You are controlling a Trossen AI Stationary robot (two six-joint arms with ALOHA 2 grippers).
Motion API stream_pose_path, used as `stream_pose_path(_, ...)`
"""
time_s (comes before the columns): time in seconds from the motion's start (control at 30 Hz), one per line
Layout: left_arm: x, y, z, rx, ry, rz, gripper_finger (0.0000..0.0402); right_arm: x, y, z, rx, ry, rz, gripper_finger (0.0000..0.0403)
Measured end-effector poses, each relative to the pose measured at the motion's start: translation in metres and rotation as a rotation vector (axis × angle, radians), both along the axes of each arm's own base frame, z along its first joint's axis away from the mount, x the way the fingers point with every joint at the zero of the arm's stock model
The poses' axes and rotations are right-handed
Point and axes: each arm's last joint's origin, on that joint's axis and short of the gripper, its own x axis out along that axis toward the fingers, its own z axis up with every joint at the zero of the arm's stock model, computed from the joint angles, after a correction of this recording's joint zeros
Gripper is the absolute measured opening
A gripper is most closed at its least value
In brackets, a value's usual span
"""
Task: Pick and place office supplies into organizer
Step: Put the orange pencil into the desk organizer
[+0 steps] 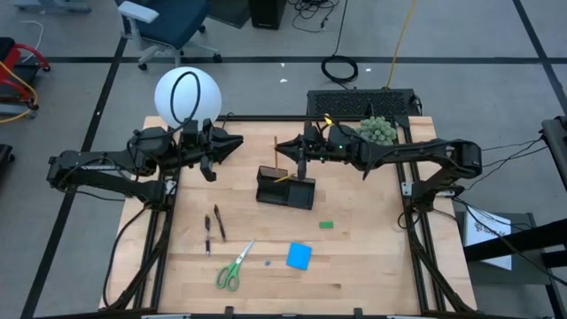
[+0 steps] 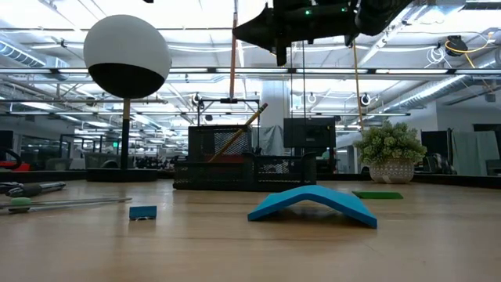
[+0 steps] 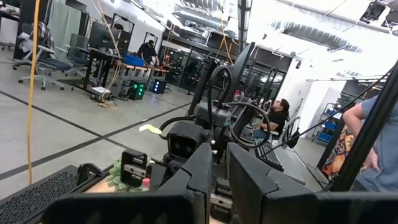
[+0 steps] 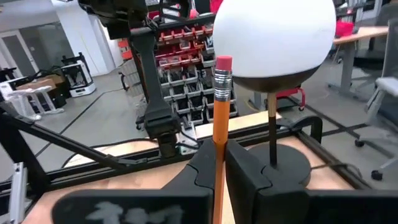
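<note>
The table (image 1: pixel 354 266) was pale, smooth-grained wood. The organizer (image 2: pixel 235 160) looked like black mesh. The pencil (image 4: pixel 219 118) was glossy orange with a metal ferrule and pink rubber tip.

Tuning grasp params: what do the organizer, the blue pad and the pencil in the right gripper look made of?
Organizer: likely matte black plastic; the low view shows mesh-like walls, so metal mesh is possible.
Blue pad: thin, flexible, matte sheet, paper or foam; it arches off the table.
Pencil: orange-painted wood, ribbed metal ferrule, pink rubber eraser, clamped in the right gripper.
</note>
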Motion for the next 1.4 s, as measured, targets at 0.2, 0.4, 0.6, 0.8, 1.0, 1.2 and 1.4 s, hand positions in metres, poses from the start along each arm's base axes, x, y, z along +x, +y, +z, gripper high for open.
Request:
stream_pose_path(0.2,0.0,0.0,0.0,0.0,0.0,0.0,0.0047,-0.001,-0.006,-0.003,-0.018,0.034,-0.016,0.0011)
stream_pose_path(0.4,0.0,0.0,0.0,0.0,0.0,0.0,0.0047,-0.002,-0.008,-0.009,-0.02,0.086,-0.022,0.0011)
stream_pose_path(0.6,0.0,0.0,0.0,0.0,0.0,0.0,0.0047,0.004,-0.01,-0.02,-0.008,0.116,-0.023,0.0011)
stream_pose_path(0.8,0.0,0.0,0.0,0.0,0.0,0.0,0.0047,0.01,-0.011,-0.03,0.001,0.122,-0.022,0.0011)
stream_pose_path(1.0,0.0,0.0,0.0,0.0,0.0,0.0,0.0047,0.012,-0.009,-0.043,0.034,0.158,-0.019,0.0011)
stream_pose_path(1.2,0.0,0.0,0.0,0.0,0.0,0.0,0.0047,0.007,-0.007,-0.057,0.073,0.196,-0.021,0.0011)
stream_pose_path(1.4,0.0,0.0,0.0,0.0,0.0,0.0,0.0047,0.001,-0.006,-0.069,0.111,0.224,-0.026,0.0011)
